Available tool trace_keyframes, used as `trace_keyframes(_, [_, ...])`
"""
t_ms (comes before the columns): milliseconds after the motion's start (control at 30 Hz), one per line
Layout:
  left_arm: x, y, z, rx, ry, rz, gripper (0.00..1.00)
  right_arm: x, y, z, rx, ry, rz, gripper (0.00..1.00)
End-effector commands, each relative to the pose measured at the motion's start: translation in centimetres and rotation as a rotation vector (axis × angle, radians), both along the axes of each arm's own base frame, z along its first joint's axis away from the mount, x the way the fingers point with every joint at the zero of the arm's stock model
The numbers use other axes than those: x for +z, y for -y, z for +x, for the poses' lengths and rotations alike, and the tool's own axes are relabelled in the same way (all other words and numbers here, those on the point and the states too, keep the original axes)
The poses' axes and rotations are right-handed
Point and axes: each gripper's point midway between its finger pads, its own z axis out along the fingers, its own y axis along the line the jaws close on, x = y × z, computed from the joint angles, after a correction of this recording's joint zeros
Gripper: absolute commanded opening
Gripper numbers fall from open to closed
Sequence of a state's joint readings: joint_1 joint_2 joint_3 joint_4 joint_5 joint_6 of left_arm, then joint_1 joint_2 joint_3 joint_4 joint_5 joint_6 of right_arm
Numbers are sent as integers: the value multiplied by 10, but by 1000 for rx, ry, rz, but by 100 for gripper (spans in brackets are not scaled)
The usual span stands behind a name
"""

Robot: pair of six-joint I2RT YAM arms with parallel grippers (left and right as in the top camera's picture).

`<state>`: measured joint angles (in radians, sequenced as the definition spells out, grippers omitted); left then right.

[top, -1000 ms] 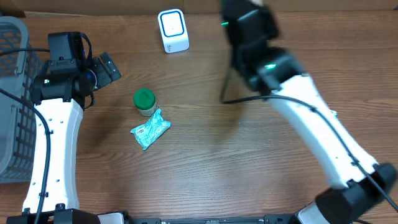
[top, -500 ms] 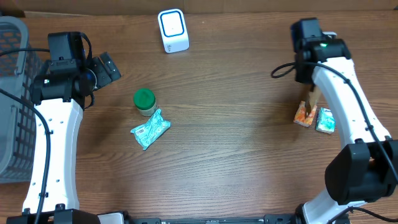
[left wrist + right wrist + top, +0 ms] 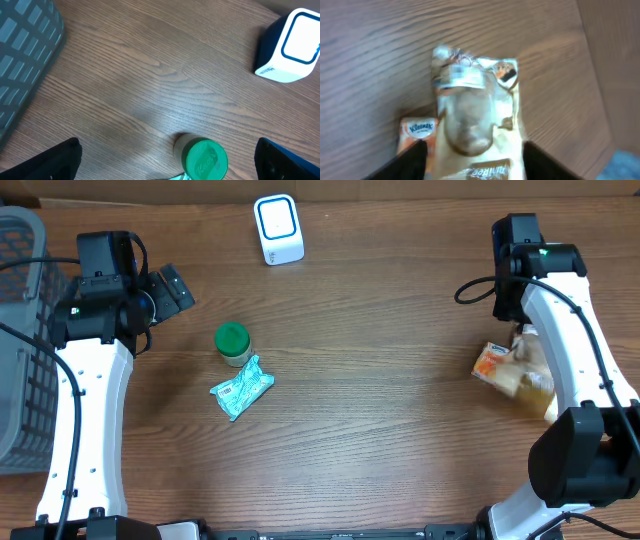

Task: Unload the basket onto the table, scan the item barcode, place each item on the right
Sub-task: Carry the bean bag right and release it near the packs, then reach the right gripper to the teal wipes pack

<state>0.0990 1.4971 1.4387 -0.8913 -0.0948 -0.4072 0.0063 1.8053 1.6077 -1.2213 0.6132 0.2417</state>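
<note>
My right fingers (image 3: 412, 159) are standing spread either side of the snack packet (image 3: 475, 100) near the worktop's (image 3: 370, 50) right edge. My left fingers (image 3: 50, 162) are hanging wide apart.

left claw (image 3: 172, 288): jaws wide apart | right claw (image 3: 476, 159): jaws apart, pointing down

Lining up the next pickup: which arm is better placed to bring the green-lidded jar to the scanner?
Left. The left gripper is open near the green-lidded jar, with the scanner just beyond. The right gripper hangs over a snack packet on the far right, away from both.
</note>
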Motion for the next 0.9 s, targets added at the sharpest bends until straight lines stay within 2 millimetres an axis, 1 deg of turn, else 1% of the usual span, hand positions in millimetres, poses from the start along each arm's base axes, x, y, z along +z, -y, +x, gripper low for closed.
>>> trace_keyframes(0, [-3,-4,1,-10,-12,25,99,-1,-10,4,17,28,74,79])
trace_keyframes(67, [-3,-4,1,-10,-12,25,100,-2,-27,13,45,58,165,93])
trace_keyframes(100, [-3,-4,1,-11,-12,24,100,-3,-43,20,75,85,256,100])
trace_keyframes(167, [-3,-4,1,-11,-12,24,100,-5,-76,31,134,118,432,100])
trace_keyframes(233, [-3,-4,1,-10,-12,25,99,-4,-113,39,206,147,636,100])
trace_keyframes(333, [-3,-4,1,-11,-12,24,99,6,-159,48,307,188,884,100])
trace_keyframes(367, [-3,-4,1,-11,-12,24,100,8,-169,50,334,198,932,100])
trace_keyframes(467, [-3,-4,1,-11,-12,24,100,7,-192,51,393,205,995,100])
trace_keyframes(567, [-3,-4,1,-11,-12,24,100,-6,-214,42,430,164,1005,99])
trace_keyframes(633, [-3,-4,1,-11,-12,24,100,-16,-232,34,453,134,1015,97])
trace_keyframes(733, [-3,-4,1,-11,-12,24,99,-29,-264,23,467,107,1053,90])
trace_keyframes(867, [-3,-4,1,-10,-12,25,100,-42,-315,11,540,103,1101,79])
